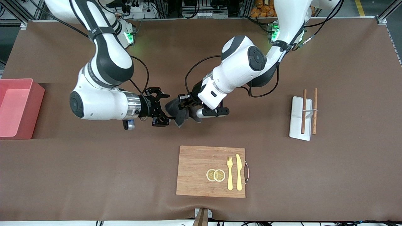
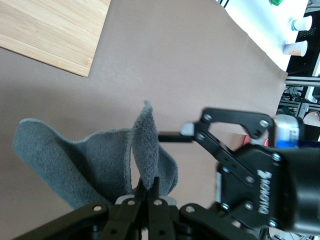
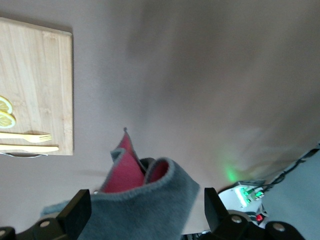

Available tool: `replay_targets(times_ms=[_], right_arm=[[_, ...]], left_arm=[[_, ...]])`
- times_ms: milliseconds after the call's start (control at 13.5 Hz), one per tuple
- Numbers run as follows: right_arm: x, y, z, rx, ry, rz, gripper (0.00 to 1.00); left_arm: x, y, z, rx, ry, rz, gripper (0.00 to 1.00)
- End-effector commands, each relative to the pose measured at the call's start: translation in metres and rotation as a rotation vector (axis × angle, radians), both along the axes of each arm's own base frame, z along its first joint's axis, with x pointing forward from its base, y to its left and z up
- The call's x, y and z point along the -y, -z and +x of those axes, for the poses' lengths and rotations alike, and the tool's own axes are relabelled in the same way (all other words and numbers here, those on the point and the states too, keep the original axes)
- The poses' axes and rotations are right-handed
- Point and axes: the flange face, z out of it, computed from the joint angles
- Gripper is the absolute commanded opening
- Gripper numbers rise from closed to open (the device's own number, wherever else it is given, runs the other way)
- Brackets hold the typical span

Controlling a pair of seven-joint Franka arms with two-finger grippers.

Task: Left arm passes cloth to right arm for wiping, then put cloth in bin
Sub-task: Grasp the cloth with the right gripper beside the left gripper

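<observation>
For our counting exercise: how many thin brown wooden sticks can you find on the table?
2. One thin brown wooden stick lies along the white rectangular tray at the left arm's end of the table. The other lies beside it at the tray's edge, farther toward that end. None seems hidden.

Brown mat-covered table (image 1: pixel 94 175); aluminium frame posts, cables along robots' edge.
</observation>
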Motion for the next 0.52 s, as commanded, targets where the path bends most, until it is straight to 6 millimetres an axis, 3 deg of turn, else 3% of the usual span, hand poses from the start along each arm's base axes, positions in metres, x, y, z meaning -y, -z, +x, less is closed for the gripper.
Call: replay_targets(times_ms=[0,74,297,371,445], right_arm=[[-0.0346,0.0046,-0.0062,0.032,0.031,0.012,0.81],[-0.035,0.0046,-0.0053,0.037,0.044,0.011,0.73],[-0.0319,0.0057,-0.0028,0.037,0.047,0.017,0.11],[-0.0283,0.0053,-0.001,0.042,0.041,0.018,0.0],[-0.0274,0.0044,-0.001,0.046,0.034,0.02,0.0]], left_arm=[[0.0049,-0.0054,0.0005,-0.006,-0.013,-0.021,0.0],[0.0049,-0.0053,0.0005,-0.004,-0.012,-0.02,0.0],[0.0042,-0.0052,0.0011,0.006,-0.006,-0.013,0.0],[0.0041,-0.0074,0.0007,0.012,-0.002,-0.013,0.0],[0.0014,-0.0085,0.0028,0.015,-0.006,-0.013,0.0]])
